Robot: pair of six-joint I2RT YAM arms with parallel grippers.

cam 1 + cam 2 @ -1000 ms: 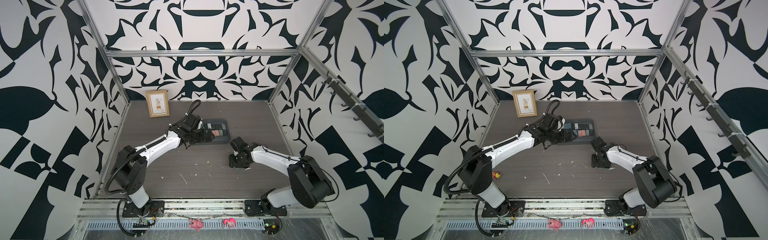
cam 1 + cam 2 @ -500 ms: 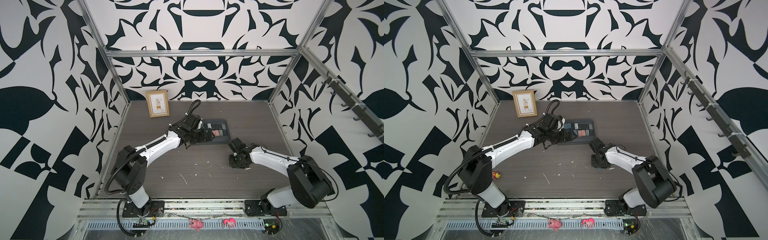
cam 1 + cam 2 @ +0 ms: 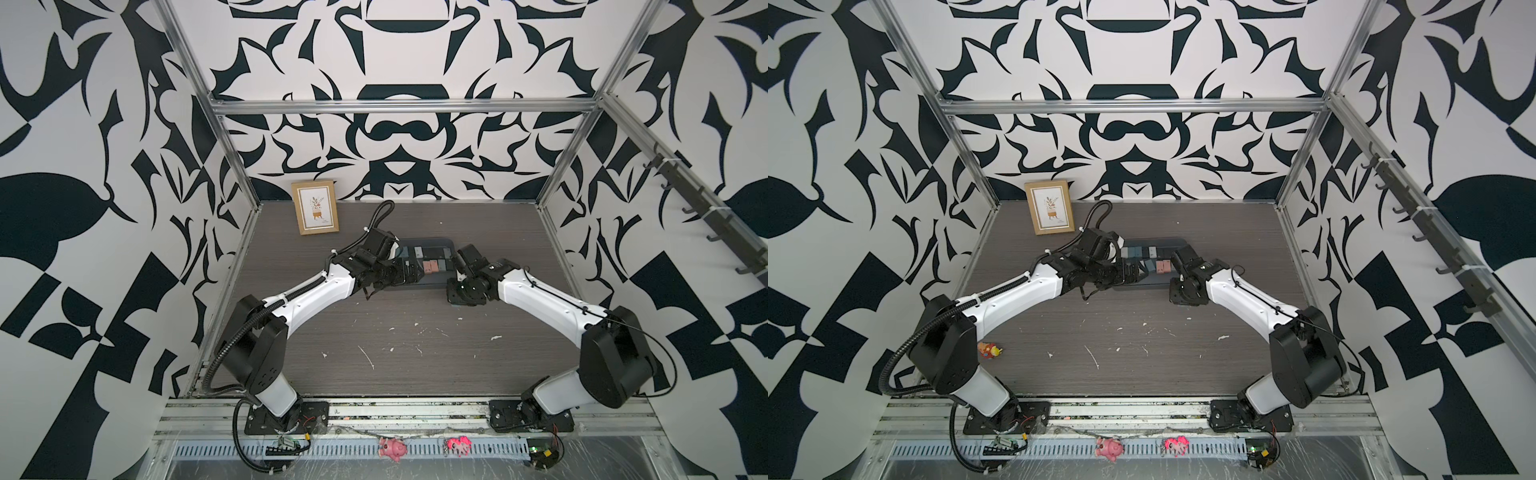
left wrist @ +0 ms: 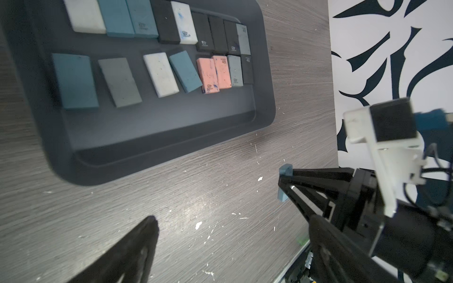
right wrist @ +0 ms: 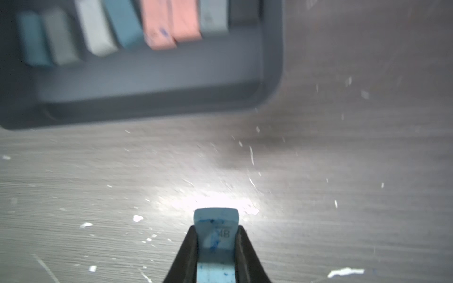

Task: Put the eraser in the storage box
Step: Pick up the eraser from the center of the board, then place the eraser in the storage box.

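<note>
Pale blue eraser [image 5: 215,216], marked probably "4B", sits lower centre, pinched by the right gripper [image 5: 215,231] over the flecked grey table [image 5: 343,159], outside the storage box [image 5: 147,107] upper left. The left gripper [image 3: 410,272] has jaws spread.

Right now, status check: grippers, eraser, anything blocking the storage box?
Left gripper open at the storage box. Right gripper shut on blue eraser, outside the box's near rim. Nothing between them; other erasers line the box.

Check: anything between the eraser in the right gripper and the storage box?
Nothing visible: only crumb-flecked table lies between the eraser in the right gripper and the near rim of the storage box; the strip inside that rim is free.
</note>
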